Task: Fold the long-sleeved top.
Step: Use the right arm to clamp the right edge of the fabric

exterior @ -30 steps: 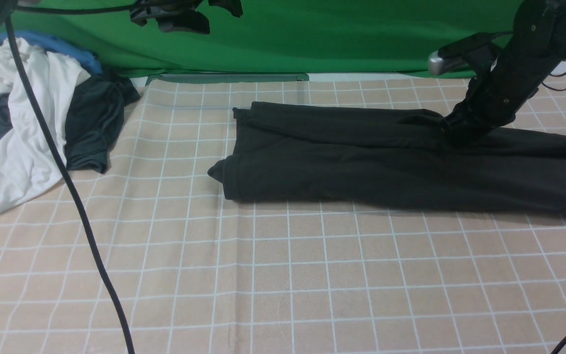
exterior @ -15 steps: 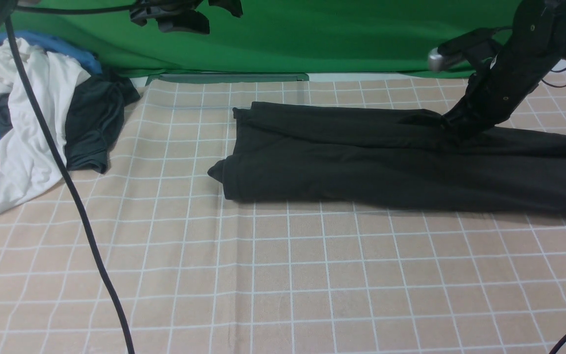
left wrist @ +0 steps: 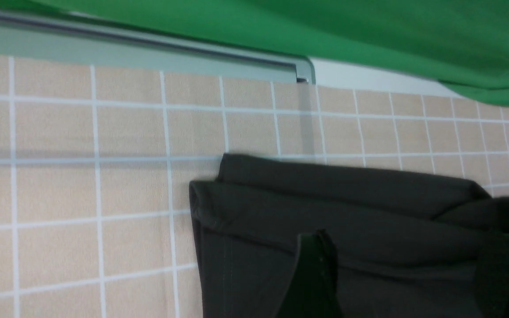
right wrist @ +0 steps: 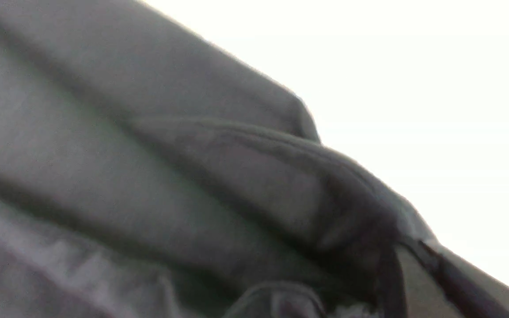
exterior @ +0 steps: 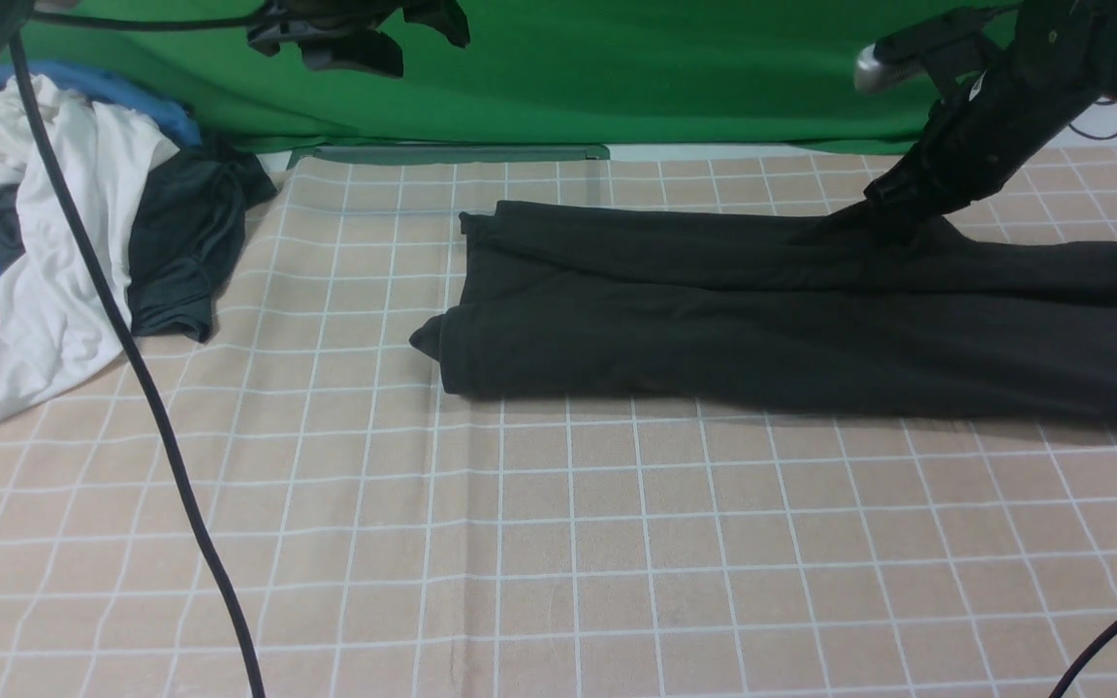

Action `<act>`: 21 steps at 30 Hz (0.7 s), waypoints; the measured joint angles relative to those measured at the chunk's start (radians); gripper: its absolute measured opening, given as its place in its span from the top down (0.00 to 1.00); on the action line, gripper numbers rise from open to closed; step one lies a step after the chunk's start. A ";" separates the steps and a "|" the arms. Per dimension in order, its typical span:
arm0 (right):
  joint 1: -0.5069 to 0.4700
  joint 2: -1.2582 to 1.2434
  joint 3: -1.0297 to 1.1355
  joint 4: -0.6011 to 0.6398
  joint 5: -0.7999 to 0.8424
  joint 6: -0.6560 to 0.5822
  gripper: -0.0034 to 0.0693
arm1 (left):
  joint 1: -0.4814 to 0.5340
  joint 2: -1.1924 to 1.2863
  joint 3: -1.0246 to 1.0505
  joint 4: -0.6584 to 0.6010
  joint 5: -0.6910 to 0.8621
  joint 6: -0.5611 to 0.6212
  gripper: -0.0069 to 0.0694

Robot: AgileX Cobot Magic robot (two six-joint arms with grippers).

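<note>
Right fingers (exterior: 893, 208) pinch long-sleeved top (exterior: 714, 310) at far edge, 2 o'clock. Top's long axis 9-to-3 across desk (exterior: 558, 543). Left fingers (exterior: 355, 44) spread, aloft at 11 o'clock, farther off.

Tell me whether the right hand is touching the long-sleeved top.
Touching. Front view: the right hand pinches the far edge of the long-sleeved top, fabric peaking up there.

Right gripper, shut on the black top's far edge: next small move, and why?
Probably open to let go of the fabric, then move up away from it: the right gripper pinches the long-sleeved top at its far edge, raising only a small peak; the rest lies flat.
</note>
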 joint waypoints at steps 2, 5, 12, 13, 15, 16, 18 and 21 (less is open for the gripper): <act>0.000 0.018 -0.011 0.000 -0.031 0.011 0.91 | 0.000 0.000 0.000 0.001 0.010 0.000 0.32; 0.000 0.041 -0.019 0.000 -0.100 0.016 0.91 | 0.000 0.000 0.000 0.005 0.029 0.000 0.32; 0.000 0.049 -0.035 0.000 -0.209 0.022 0.77 | 0.000 0.000 0.000 0.008 0.042 0.000 0.32; 0.000 0.049 -0.043 0.000 -0.204 0.022 0.73 | 0.000 0.000 0.000 0.008 0.043 0.000 0.32; 0.000 0.049 -0.076 0.000 -0.149 0.022 0.52 | 0.000 0.000 0.000 0.008 0.043 0.000 0.32; 0.000 0.049 -0.099 0.000 -0.116 0.021 0.45 | 0.000 0.000 0.000 0.008 0.045 0.000 0.32; 0.003 0.046 -0.154 0.001 -0.006 0.010 0.34 | 0.000 0.000 0.000 0.009 0.045 0.000 0.32; 0.014 0.041 -0.224 0.018 0.180 -0.044 0.32 | 0.000 0.000 0.000 0.019 0.054 0.000 0.32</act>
